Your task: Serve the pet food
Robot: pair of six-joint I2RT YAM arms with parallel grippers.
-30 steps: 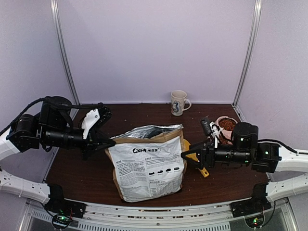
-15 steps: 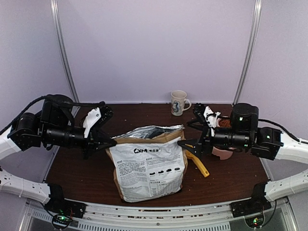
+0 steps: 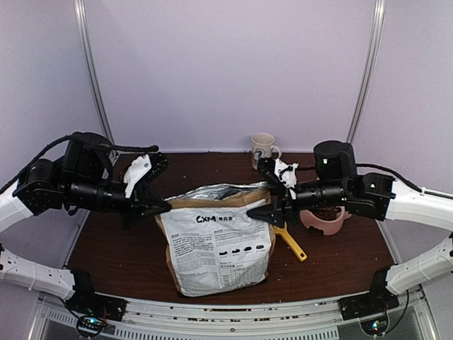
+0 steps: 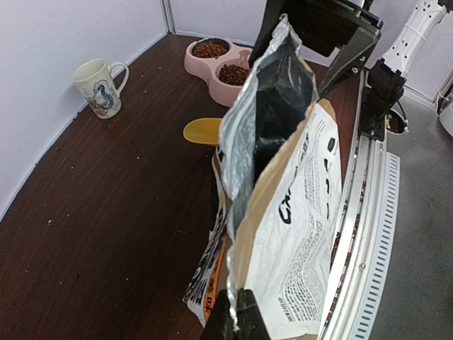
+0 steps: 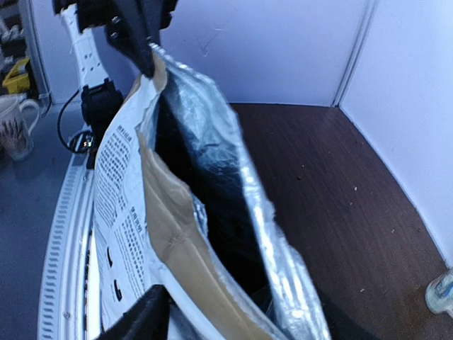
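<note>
Right gripper [image 3: 269, 193] has moved up from bag's right side to bag [image 3: 219, 244] rim, jaws apart; left gripper [image 4: 237, 315] pinches opposite corner. Close squarely, avoid tipping.

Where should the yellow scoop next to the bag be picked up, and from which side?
Take the yellow scoop by its handle, coming from above on the right. It lies flat on the table, the handle pointing clear toward the near right, while its bowl end sits close beside the bag.
</note>
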